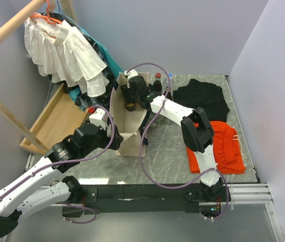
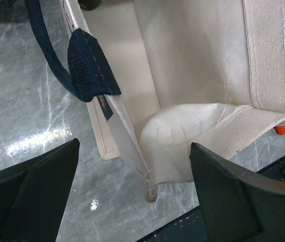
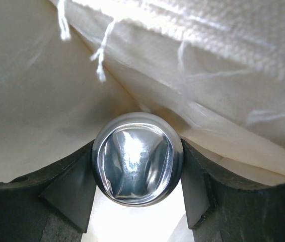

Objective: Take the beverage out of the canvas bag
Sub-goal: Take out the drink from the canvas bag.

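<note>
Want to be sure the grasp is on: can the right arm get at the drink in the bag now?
Probably yes: its fingers sit inside the bag, touching both sides of the shiny top of the drink, with nothing between.

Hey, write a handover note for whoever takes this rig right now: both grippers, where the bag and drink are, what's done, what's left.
Left gripper: open, with a corner of the canvas bag rim between its fingers, not clamped.
Right gripper: down inside the bag, shut on the silver-capped beverage.
Done: beverage gripped.
Left: lift it clear of the bag; it is not yet out.
</note>
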Available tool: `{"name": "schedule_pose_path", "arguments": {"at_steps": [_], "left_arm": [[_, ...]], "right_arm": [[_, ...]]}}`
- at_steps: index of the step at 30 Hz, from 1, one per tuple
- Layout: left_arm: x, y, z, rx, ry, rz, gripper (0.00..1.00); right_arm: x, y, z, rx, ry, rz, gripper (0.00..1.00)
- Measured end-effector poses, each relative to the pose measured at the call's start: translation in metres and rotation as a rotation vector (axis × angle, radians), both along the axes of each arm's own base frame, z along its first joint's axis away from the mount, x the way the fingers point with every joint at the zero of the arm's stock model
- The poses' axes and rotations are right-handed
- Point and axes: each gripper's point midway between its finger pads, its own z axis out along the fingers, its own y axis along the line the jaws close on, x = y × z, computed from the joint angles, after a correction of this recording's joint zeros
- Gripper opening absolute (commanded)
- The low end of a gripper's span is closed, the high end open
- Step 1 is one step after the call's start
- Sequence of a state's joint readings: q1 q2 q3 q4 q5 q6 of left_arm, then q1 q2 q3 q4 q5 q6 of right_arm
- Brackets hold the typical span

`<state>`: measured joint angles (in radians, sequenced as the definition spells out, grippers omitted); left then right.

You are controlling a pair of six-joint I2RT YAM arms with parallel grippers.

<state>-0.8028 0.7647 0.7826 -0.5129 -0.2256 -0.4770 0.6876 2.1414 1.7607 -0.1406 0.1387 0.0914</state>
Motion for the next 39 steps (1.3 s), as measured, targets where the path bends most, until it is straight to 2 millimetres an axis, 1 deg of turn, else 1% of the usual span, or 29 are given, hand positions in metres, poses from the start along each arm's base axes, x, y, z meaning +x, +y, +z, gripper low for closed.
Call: {"name": "schedule_pose_path", "arguments": {"at_steps": [9,15,22,25,30,32,39], "left_arm": [[0.000,0.000,0.000,-0.001,-0.001,-0.001,0.96],[0.000,0.000,0.000,-0.001,-0.001,0.000,0.96],[0.000,0.000,0.000,-0.001,-0.001,0.000,0.96],[0.000,0.000,0.000,-0.001,-0.001,0.000,0.96],[0.000,0.000,0.000,-0.001,-0.001,0.000,0.96],[0.000,0.000,0.001,-0.001,-0.002,0.000,0.97],[-0.001,0.001,0.002,-0.005,-0.005,0.000,0.96]], "right_arm": [[-0.004,0.001,0.002,-0.045,-0.025,0.012,0.00],[-0.009,0.002,0.013,-0.067,-0.049,0.016,0.00],[-0.020,-0.004,0.039,-0.057,-0.079,0.011,0.00],[-0.022,-0.009,0.056,-0.044,-0.102,0.001,0.00],[-0.025,-0.010,0.073,-0.025,-0.127,-0.002,0.00],[-0.026,-0.009,0.074,-0.025,-0.128,0.001,0.00],[-0.037,-0.010,0.066,-0.059,-0.089,0.015,0.00]]}}
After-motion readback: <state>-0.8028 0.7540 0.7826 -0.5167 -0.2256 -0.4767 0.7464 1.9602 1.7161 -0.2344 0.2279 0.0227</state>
